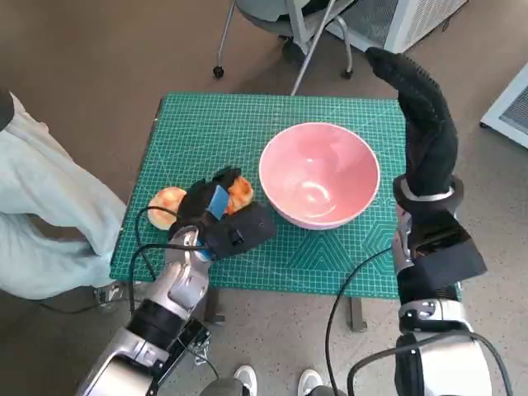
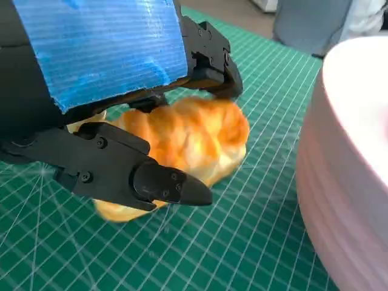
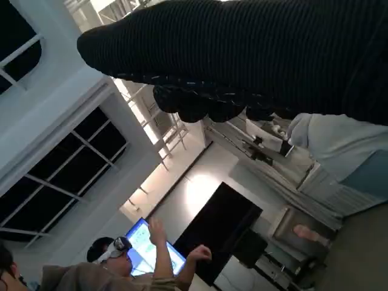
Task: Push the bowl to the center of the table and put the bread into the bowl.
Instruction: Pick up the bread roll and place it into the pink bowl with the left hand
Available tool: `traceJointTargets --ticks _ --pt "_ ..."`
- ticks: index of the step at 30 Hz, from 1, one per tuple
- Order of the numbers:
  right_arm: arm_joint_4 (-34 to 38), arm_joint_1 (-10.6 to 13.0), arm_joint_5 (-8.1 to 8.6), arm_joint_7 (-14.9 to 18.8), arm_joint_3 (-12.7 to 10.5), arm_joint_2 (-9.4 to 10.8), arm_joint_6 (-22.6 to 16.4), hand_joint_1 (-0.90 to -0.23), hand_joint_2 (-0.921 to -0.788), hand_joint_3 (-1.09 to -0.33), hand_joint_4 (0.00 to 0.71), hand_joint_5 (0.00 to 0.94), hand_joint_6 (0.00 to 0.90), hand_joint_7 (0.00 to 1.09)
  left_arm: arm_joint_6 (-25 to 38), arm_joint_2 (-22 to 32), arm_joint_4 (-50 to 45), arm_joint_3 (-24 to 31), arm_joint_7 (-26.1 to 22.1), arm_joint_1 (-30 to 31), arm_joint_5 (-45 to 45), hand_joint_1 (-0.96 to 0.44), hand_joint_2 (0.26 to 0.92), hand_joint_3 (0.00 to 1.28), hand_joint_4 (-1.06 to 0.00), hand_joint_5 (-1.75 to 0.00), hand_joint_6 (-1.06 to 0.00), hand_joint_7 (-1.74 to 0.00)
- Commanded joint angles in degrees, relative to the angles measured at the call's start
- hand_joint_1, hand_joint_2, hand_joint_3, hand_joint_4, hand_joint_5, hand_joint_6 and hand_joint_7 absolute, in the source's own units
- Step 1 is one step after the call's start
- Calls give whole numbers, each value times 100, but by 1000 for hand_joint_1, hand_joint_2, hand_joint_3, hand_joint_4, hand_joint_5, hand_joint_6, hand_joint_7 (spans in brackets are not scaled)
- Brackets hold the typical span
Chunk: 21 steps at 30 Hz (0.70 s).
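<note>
Left hand (image 1: 216, 210) sits low-left of frame centre in the head view, fingers (image 2: 142, 176) curled around the bread (image 2: 188, 136), one below and one above it. The bread looks gripped, resting on or just off the mat; can't tell which. A second roll (image 1: 166, 200) lies just to the left of the hand, on the mat.

Right hand (image 1: 421, 107) is raised at upper right of the head view, over the desk's right edge, gloved fingers extended roughly together, holding nothing. It is well apart from the bowl.

Pink bowl (image 1: 320, 174) stands upright just right of frame centre, close beside the bread and the left hand.

Desk (image 1: 210, 124) is covered by a green cutting mat with a white grid. Brown floor all around. Chair legs (image 1: 223, 45) at top centre, a person's pale trouser leg (image 1: 49, 206) at left edge. Right wrist view shows a person (image 3: 121, 267) with arms raised near a lit screen (image 3: 145, 242).
</note>
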Motion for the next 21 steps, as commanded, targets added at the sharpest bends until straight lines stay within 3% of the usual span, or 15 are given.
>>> traceJointTargets --ticks 1,3,6,12,17,20,21 --pt "96 136 18 61 27 26 44 -559 -921 -755 335 0 5 835 -40 181 93 125 -121 128 -42 -108 649 604 -600 -1531 -598 -1347" --pt "112 130 36 77 28 22 59 -559 -921 -755 330 0 5 835 -18 301 -176 260 -175 129 -54 -54 578 734 -595 -1487 -595 -1380" --pt "110 129 50 84 33 21 71 -551 -921 -758 326 0 5 834 89 426 -636 453 -239 152 -58 -11 525 817 -615 -1558 -634 -1220" --pt "98 142 39 74 44 10 66 -555 -921 -759 325 1 8 834 223 536 -1731 889 -200 321 -77 8 499 816 -684 -1510 -685 -1103" --pt "107 142 51 80 44 0 70 -556 -921 -758 325 1 9 835 41 468 -2507 1299 104 343 -149 8 563 653 -771 -1346 -714 -1024" --pt "118 139 76 99 44 -4 68 -566 -921 -753 323 0 10 836 -76 415 -2898 1428 258 287 -133 4 704 374 -851 -1083 -680 -1103" --pt "122 136 86 106 42 -7 70 -567 -921 -753 323 0 10 836 -150 398 -3009 1446 304 256 -130 3 721 343 -858 -1053 -677 -1115"
